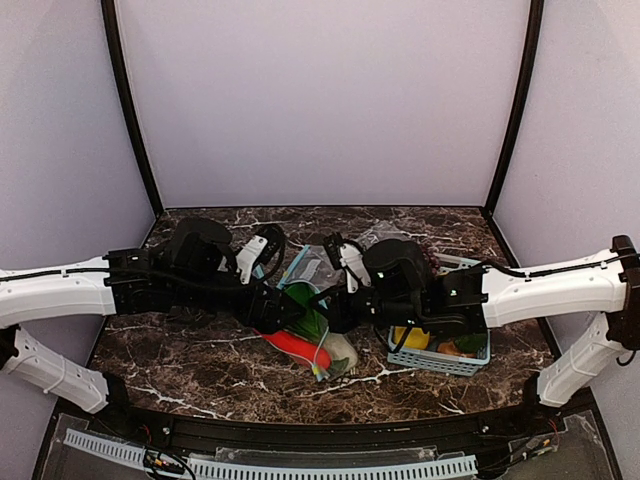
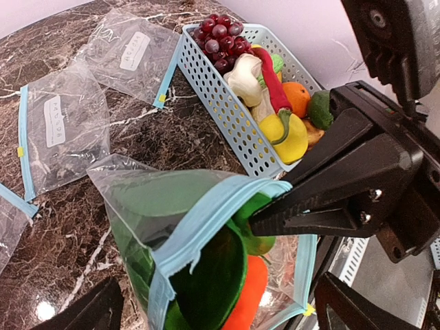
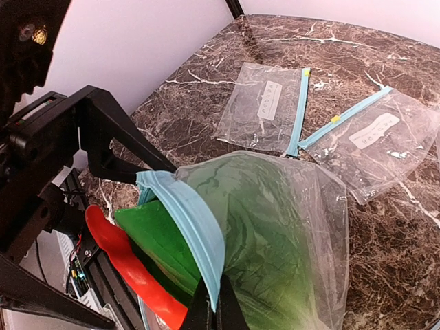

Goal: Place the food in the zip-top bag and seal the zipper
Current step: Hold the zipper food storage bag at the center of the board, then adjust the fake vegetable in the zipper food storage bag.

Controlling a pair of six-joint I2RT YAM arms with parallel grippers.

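Red-orange vegetable point(image 3: 130, 265) sticks lengthwise out of zip-top bag point(image 3: 295, 227) mouth.

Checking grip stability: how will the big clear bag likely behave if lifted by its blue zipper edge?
Probably floppy: the bag wrinkles and drapes over the leafy vegetable. It would likely sag, as only the right gripper pinches the zipper. The red vegetable pokes out of the mouth and may slip out.

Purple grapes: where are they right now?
The purple grapes lie at the far end of the light-blue perforated basket in the left wrist view; that basket stands on the right side of the marble table.
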